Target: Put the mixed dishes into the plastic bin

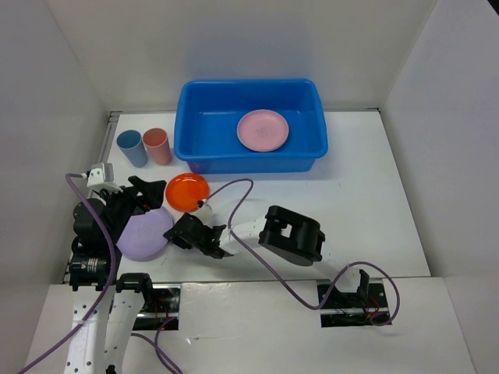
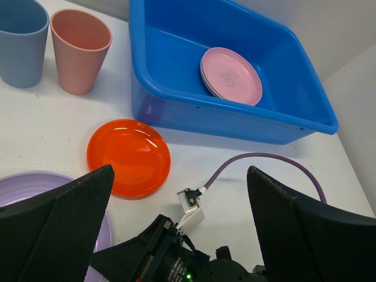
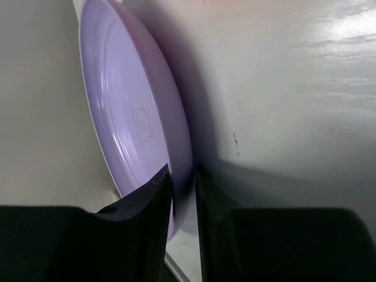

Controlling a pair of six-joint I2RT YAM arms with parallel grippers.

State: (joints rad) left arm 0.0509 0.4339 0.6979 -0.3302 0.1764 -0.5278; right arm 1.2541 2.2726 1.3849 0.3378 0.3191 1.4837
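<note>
The white surface [image 1: 366,195] carries a large blue bin [image 1: 249,162] at its far middle, standing square to the back wall. Left of the bin, a blue cup [image 1: 131,146] and a salmon-pink cup [image 1: 157,145] stand upright, side by side and almost touching. Just in front of the bin's left corner, an orange plate [image 1: 187,192] lies flat, face up. Nearer and further left is a lavender plate [image 1: 146,234], close beside the orange one; whether it rests fully flat cannot be told. A purple cable [image 2: 264,154] loops across the bare middle.

Both arms [image 1: 292,238] have white links, black joints and purple cables [image 1: 234,184]; the left tool [image 2: 179,169] has black, mesh-textured fingers [image 2: 56,232].
</note>
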